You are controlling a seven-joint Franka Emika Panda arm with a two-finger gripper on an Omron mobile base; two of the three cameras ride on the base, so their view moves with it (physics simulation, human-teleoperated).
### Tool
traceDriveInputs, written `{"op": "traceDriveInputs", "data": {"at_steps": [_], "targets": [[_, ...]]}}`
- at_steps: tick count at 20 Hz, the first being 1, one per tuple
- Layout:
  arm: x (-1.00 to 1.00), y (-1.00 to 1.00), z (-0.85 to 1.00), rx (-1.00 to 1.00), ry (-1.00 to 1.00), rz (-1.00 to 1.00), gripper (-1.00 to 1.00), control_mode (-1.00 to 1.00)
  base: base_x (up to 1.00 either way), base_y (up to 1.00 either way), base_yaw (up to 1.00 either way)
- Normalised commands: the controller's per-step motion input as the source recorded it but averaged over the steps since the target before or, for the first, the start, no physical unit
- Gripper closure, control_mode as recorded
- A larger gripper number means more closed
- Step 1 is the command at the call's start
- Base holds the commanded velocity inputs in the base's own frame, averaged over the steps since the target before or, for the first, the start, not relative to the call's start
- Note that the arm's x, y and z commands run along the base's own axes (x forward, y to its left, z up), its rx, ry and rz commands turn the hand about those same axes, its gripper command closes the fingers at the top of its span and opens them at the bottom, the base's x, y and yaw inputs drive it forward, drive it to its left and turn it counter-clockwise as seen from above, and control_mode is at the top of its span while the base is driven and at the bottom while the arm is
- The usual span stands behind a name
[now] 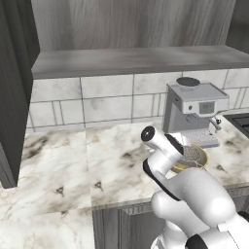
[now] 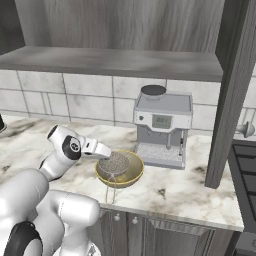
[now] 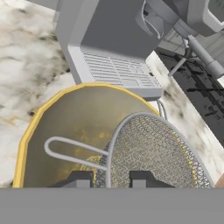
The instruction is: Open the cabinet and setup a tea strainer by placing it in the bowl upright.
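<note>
The golden-olive bowl (image 2: 131,176) (image 3: 61,127) (image 1: 203,162) sits on the marble counter in front of the coffee machine. The tea strainer (image 2: 116,163) (image 3: 151,153) (image 1: 193,154), a round silver mesh, is tilted over the bowl, and its thin wire loop lies across the bowl's inside. My gripper (image 2: 106,152) (image 3: 109,180) is open around the strainer's rim, which runs between the two fingertips (image 3: 81,179). I cannot tell whether the mesh touches the bowl. The cabinet stands open above the counter, one door (image 1: 13,82) swung out at the left and the other (image 2: 235,90) at the right.
A grey coffee machine (image 2: 162,125) (image 1: 194,109) (image 3: 109,39) stands right behind the bowl. A dark stove (image 2: 246,170) lies to its right. The cabinet's shelf (image 1: 131,61) is overhead. Bare marble counter (image 1: 73,165) stretches to the left.
</note>
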Motion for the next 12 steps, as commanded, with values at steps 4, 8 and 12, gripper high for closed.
{"op": "traceDriveInputs", "data": {"at_steps": [4, 8, 12], "targets": [[0.0, 0.0, 0.0, 0.0, 0.0, 0.0, -1.0, -1.0, 0.0, 0.0, 0.0], [0.0, 0.0, 0.0, 0.0, 0.0, 0.0, -1.0, -1.0, 0.0, 0.0, 0.0], [0.0, 0.0, 0.0, 0.0, 0.0, 0.0, -1.0, -1.0, 0.0, 0.0, 0.0]]}}
